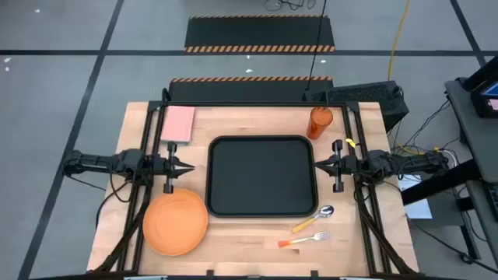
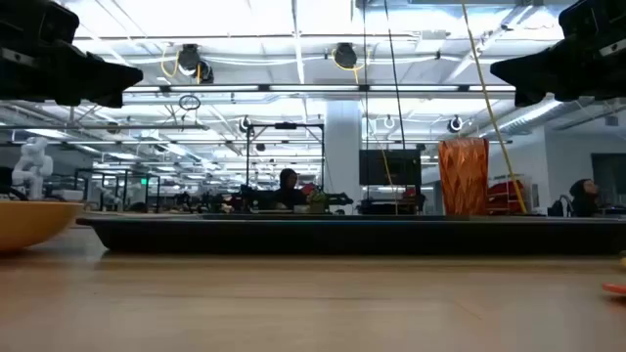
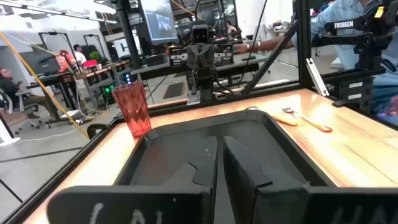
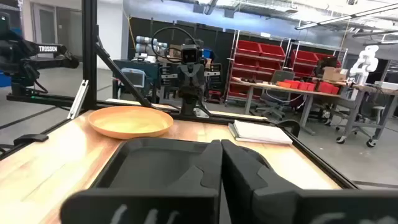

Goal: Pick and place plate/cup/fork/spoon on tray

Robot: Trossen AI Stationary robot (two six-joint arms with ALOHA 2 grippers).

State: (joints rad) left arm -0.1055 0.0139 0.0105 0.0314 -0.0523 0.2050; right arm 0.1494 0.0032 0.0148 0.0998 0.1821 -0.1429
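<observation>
Both arms lie level, facing each other across the tray (image 1: 261, 176). Left gripper (image 1: 187, 167) hovers off the tray's left edge, fingers together, empty. Right gripper (image 1: 320, 164) hovers off its right edge, fingers together, empty. Plate (image 1: 175, 222) lies near the tray's front-left corner; cup (image 1: 320, 122) stands at its far-right corner; spoon (image 1: 313, 219) and fork (image 1: 304, 239) lie in front of its near-right corner.

- Tray (image 1: 261, 177): black
- Plate (image 1: 176, 223): orange
- Cup (image 1: 320, 122): translucent dark orange
- Fork (image 1: 303, 240): silver tines, orange-red handle
- Spoon (image 1: 313, 218): silver bowl, orange-yellow handle
- Pad (image 1: 178, 124): pink
- Worktop (image 1: 257, 247): pale wood
- Floor mats (image 1: 261, 35): black, orange-and-black striped edges
</observation>
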